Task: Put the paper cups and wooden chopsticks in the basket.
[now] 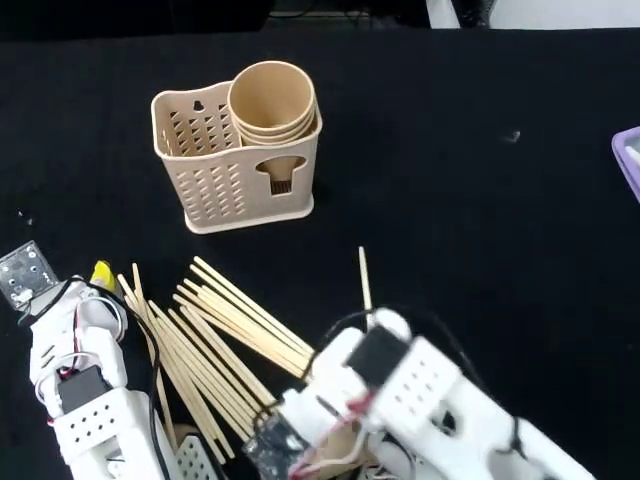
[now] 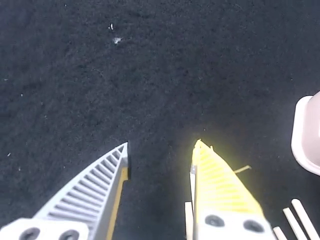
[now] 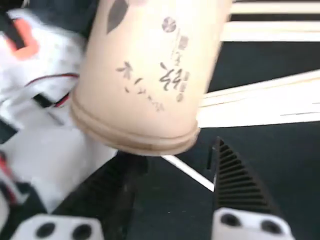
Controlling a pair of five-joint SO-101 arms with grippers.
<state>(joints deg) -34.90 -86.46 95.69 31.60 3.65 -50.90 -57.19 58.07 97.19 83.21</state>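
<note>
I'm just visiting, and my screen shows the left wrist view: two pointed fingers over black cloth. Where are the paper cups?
Observer: In the high view, a stack of paper cups stands in one compartment of the basket.
Operator: Is any cup outside it?
Observer: Yes. One paper cup is close ahead of the right gripper, which is open and not gripping it.
Operator: And the sticks at my screen's edge?
Observer: They belong to a loose pile of wooden chopsticks on the cloth, below the basket in the high view.
</note>
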